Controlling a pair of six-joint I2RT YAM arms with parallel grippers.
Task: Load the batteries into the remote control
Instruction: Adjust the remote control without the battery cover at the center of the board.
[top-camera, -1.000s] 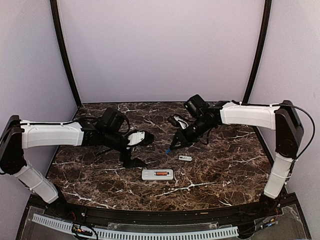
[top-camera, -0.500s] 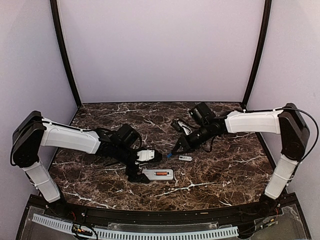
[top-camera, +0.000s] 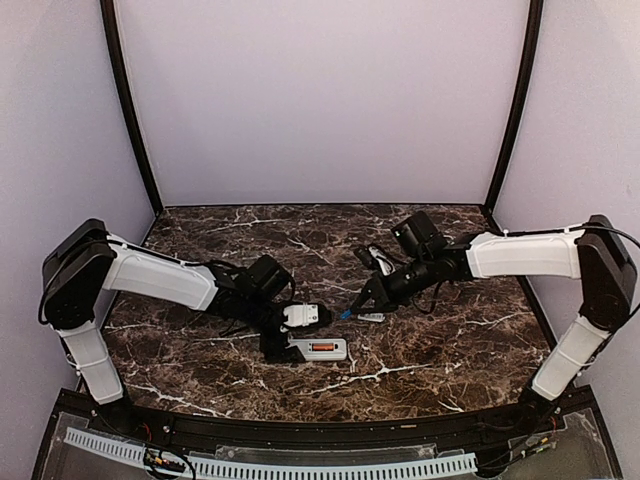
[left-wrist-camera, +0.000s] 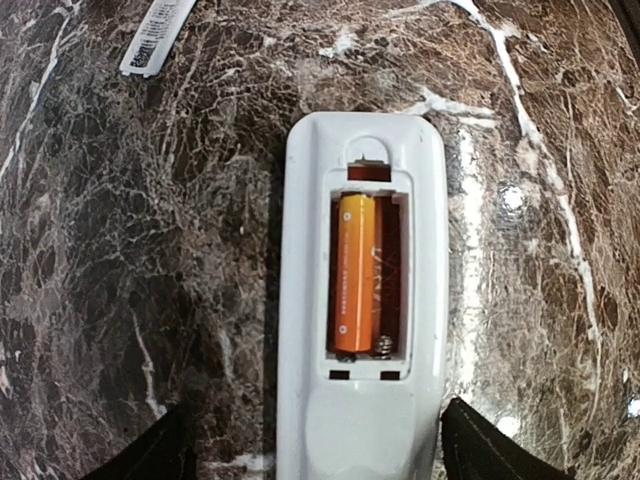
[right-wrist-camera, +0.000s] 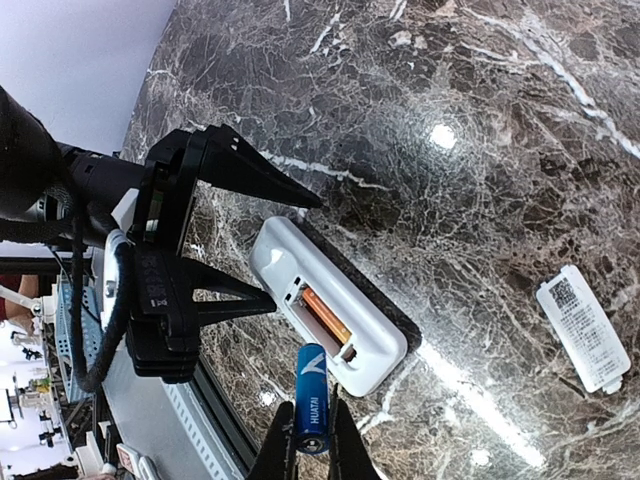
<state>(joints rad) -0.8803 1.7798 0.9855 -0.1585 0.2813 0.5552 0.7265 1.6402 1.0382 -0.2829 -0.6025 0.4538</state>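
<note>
The white remote control (top-camera: 300, 350) lies back up on the marble table, its battery bay open. The orange battery (left-wrist-camera: 355, 272) sits in the bay's left slot; the other slot is empty. My left gripper (top-camera: 300, 337) is open, and its fingers straddle the remote's end (left-wrist-camera: 300, 330) without clearly touching it. My right gripper (right-wrist-camera: 312, 442) is shut on the blue battery (right-wrist-camera: 312, 395) and holds it well above the table beside the remote's (right-wrist-camera: 375, 352) other end. The blue battery also shows in the top view (top-camera: 345, 313).
The small white battery cover (top-camera: 371, 317) lies flat on the table behind the remote, close under my right gripper; it also shows in the right wrist view (right-wrist-camera: 583, 328) and the left wrist view (left-wrist-camera: 158, 35). The table's front rail (top-camera: 300, 432) is near.
My left arm has lowered, and its open fingers have come down around the remote's end. My right gripper has lowered a little toward the remote with the blue battery.
</note>
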